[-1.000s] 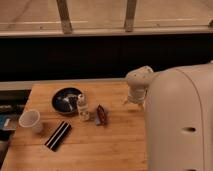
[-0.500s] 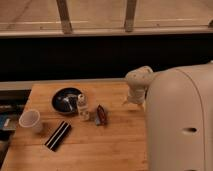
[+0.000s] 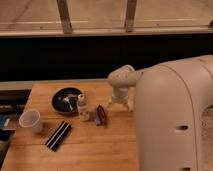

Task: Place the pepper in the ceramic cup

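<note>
None of the transfer had been completed at this moment. One pepper (image 3: 101, 114), small, dark red and elongated, lay flat on the wooden desk (image 3: 100, 150) near its middle, gripped by nothing. Just beside it, on the viewer's left, stood a small clear bottle with a white cap (image 3: 82, 107), upright and close enough to the pepper that contact between them could not be ruled out. Above and to the viewer's right of the pepper hung the gripper (image 3: 120, 102), carried below a rounded white wrist; it was near the pepper but not upon it, and held nothing. It was partly open, not clenched.

Behind the bottle sat a round black bowl (image 3: 66, 100) with some pale contents that could not be identified. A flat black rectangular bar (image 3: 58, 135) lay diagonally on the desk nearer the front. The ceramic cup (image 3: 31, 120), plain, off-white and wide-mouthed, stood upright near the desk's left edge, well apart from the pepper, with the bottle, bowl and bar between them. It appeared to hold no pepper.

Judged from this layout, every step remained: closing on the pepper, lifting it, carrying it across past the bottle, and releasing it into the cup.
</note>
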